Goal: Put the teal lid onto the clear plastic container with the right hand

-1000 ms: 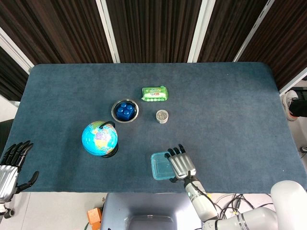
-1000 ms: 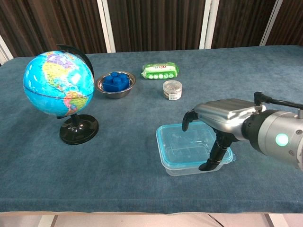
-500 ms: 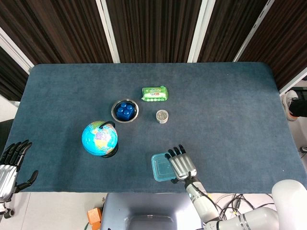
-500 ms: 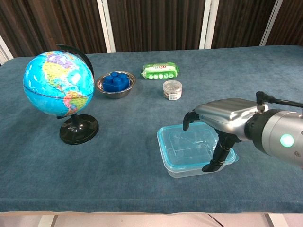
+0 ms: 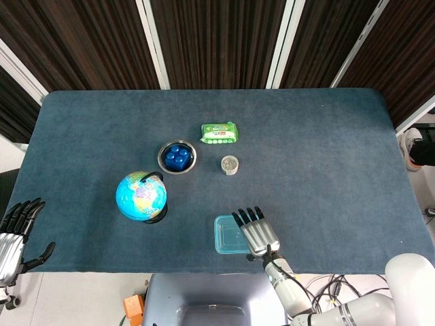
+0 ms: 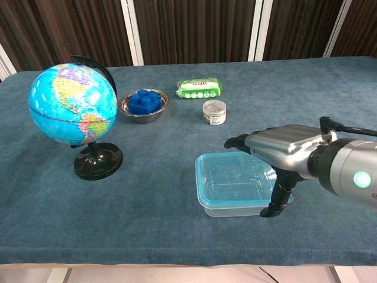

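The teal lid (image 6: pixel 235 181) lies flat on top of the clear plastic container (image 6: pixel 231 210) near the table's front edge; in the head view the lid (image 5: pixel 228 234) covers the box. My right hand (image 6: pixel 283 147) hovers over the lid's right side with its fingers stretched out above it. Its thumb points down just off the container's front right corner and holds nothing. In the head view the right hand (image 5: pixel 257 234) overlaps the lid's right edge. My left hand (image 5: pixel 13 238) hangs off the table at the lower left, fingers spread and empty.
A globe (image 6: pixel 72 112) on a black stand is left of the container. Behind it are a steel bowl of blue blocks (image 6: pixel 144 105), a small jar (image 6: pixel 214 112) and a green packet (image 6: pixel 199 88). The blue table cloth (image 5: pixel 326 156) stretches to the right.
The right hand's fingers lifted off the lid and straightened, and the thumb moved away from the container's edge. The lid has settled level on the container. The left hand barely moved.
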Robot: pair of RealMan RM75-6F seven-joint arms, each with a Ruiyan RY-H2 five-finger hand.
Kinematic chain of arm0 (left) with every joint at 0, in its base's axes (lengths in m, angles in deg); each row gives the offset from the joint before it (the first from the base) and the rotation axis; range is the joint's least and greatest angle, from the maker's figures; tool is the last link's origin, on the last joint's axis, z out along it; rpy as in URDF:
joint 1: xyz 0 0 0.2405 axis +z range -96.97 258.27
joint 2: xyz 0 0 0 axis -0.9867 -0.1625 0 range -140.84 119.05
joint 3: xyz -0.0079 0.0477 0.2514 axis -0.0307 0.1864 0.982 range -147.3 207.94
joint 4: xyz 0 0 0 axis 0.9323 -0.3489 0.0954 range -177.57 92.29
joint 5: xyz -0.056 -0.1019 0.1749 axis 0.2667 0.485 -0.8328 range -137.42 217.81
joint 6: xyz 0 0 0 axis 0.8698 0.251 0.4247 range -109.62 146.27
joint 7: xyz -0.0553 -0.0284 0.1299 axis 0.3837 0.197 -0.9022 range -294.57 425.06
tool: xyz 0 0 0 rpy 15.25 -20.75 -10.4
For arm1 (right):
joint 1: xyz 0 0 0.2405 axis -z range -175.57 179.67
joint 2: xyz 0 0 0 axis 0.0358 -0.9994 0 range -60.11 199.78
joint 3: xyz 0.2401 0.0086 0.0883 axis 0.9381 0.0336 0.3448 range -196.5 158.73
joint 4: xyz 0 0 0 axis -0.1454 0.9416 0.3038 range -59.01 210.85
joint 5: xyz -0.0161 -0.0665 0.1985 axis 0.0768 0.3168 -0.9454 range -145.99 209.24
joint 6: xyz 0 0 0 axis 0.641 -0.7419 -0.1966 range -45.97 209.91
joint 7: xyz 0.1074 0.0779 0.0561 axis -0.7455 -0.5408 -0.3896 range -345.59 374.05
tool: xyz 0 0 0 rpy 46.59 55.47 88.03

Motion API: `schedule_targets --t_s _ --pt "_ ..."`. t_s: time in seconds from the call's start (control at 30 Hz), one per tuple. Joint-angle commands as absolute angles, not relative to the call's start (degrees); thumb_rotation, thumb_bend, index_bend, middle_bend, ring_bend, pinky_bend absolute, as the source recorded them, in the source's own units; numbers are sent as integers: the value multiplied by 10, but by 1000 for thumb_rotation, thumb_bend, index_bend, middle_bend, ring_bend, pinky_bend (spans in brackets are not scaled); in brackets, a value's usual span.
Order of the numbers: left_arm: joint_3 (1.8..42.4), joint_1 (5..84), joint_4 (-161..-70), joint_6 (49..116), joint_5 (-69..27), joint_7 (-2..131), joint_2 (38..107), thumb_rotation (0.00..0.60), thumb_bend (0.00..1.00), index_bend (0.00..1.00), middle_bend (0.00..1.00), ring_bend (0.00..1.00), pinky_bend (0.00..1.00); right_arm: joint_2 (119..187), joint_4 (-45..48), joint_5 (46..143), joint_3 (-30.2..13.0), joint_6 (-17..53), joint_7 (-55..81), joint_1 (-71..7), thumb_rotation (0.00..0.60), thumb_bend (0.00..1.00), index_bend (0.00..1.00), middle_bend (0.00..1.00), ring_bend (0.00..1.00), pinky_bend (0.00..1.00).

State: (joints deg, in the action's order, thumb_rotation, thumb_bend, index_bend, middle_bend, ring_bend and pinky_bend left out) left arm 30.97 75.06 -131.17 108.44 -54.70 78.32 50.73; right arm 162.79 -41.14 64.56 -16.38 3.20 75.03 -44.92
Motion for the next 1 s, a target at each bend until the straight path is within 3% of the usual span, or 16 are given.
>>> schedule_targets --t_s 0.03,0.37,0.53,0.67,1.0 --pt "310 750 -1312 1084 -547 783 507 600 311 0 42 9 0 1626 -413 646 -164 32 749 -449 600 0 0 25 0 0" --pt "309 751 -1314 1082 -542 776 505 600 310 0 42 9 0 1604 -441 689 -183 30 750 -448 600 16 17 16 0 0" --pt "309 751 -1316 1078 -541 773 504 600 309 0 42 9 0 1586 -458 762 -196 39 714 -438 600 26 217 13 0 0" --pt "310 750 -1317 1076 -541 768 505 600 307 0 42 9 0 1587 -452 761 -177 46 702 -441 600 26 352 12 0 0" --pt "310 748 -1319 1068 -536 759 504 600 324 0 42 9 0 1643 -405 704 -138 31 765 -476 600 26 429 12 0 0"
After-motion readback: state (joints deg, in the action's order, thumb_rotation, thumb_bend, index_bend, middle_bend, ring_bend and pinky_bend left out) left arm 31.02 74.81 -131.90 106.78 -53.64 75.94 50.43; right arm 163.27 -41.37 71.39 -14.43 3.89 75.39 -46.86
